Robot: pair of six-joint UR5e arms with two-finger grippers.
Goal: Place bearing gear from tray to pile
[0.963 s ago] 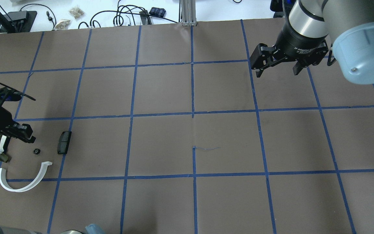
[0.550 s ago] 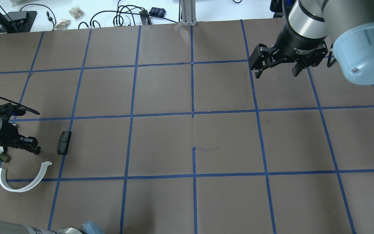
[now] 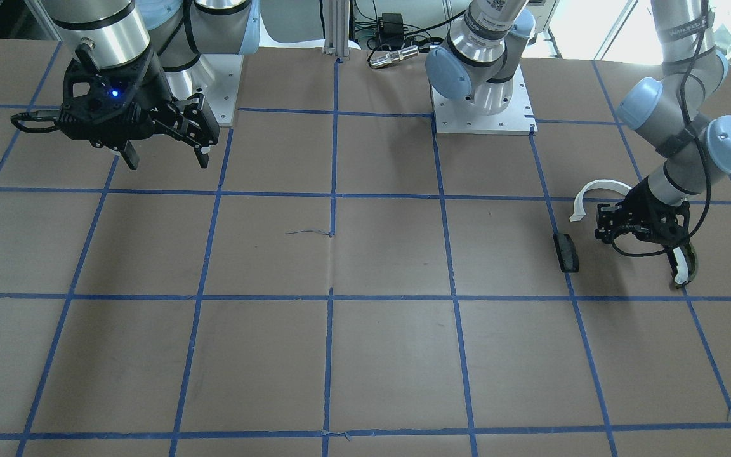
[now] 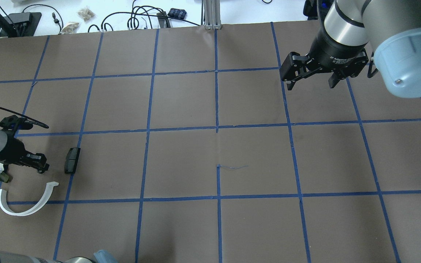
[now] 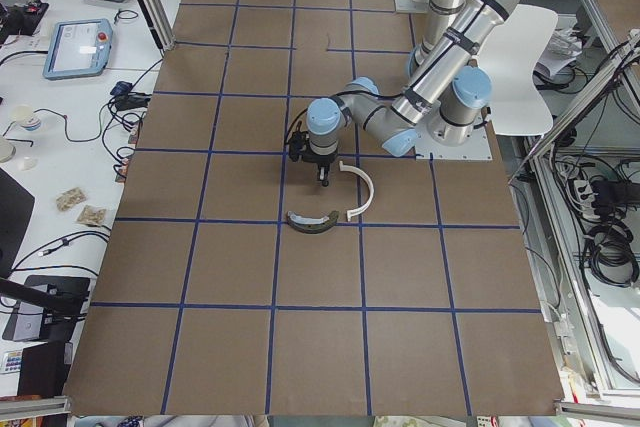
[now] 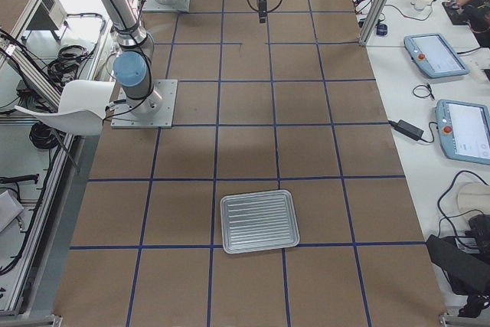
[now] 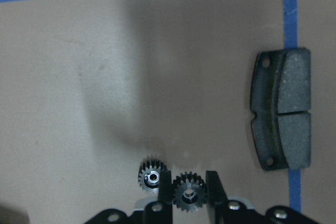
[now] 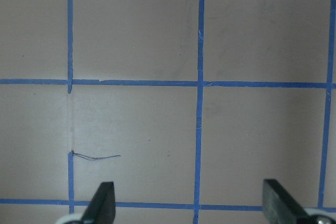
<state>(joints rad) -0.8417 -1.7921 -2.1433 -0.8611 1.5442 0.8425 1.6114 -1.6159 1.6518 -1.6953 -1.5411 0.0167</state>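
The 2 fingertips (image 8: 103, 203) of the right gripper (image 8: 190, 209) are spread wide above brown paper (image 8: 131, 30) gridded with blue tape (image 8: 200, 103).

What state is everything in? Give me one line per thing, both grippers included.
Left gripper: shut on a small black toothed gear.
Second small black gear: loose, beside that gripper.
Right gripper: open, empty.
Ribbed metal tray: empty.
Dark rectangular block: lying flat.
White half-ring arc: lying flat.
Olive curved piece with white strip: lying loose.
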